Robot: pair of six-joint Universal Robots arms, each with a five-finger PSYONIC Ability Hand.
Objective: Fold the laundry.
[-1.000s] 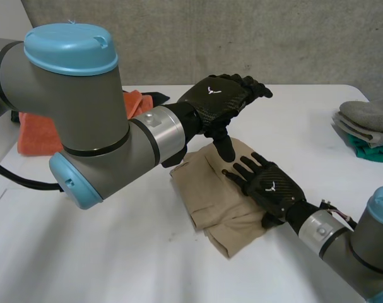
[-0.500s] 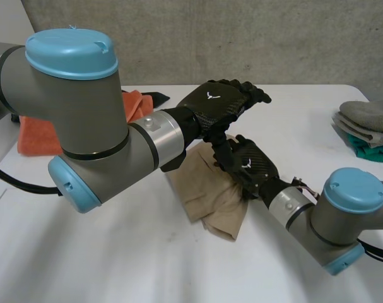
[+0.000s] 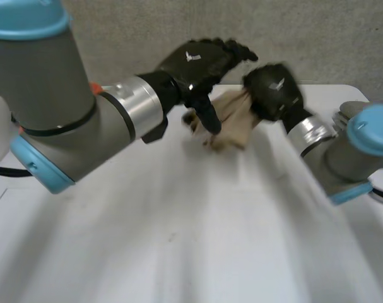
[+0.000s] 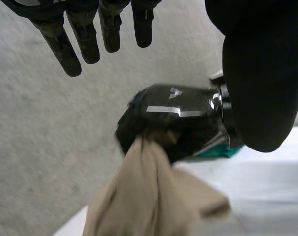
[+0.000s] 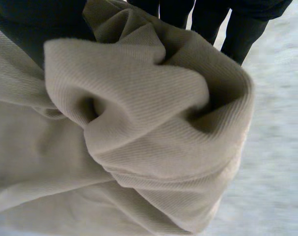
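My right hand (image 3: 274, 88) is curled into a fist round a bunch of the tan cloth (image 3: 232, 121) and holds it up off the white table (image 3: 178, 240) at the far middle. The cloth hangs crumpled below the fist. In the right wrist view the tan cloth (image 5: 139, 123) is wadded against the palm under the fingers (image 5: 212, 19). My left hand (image 3: 197, 62) hovers just to the left of the cloth, fingers straight and spread, holding nothing. The left wrist view has the right hand (image 4: 173, 115) clutching the tan cloth (image 4: 153, 196) beyond the left hand's fingers (image 4: 85, 37).
A pile of grey and green folded clothes (image 3: 355, 113) lies at the table's right edge, close behind my right arm. A bit of green cloth (image 4: 222, 150) is seen past the right hand. The grey wall stands behind the table.
My right hand has closed on the tan cloth and swept it up off the table toward the far side. The left hand has stayed open and shifted slightly left.
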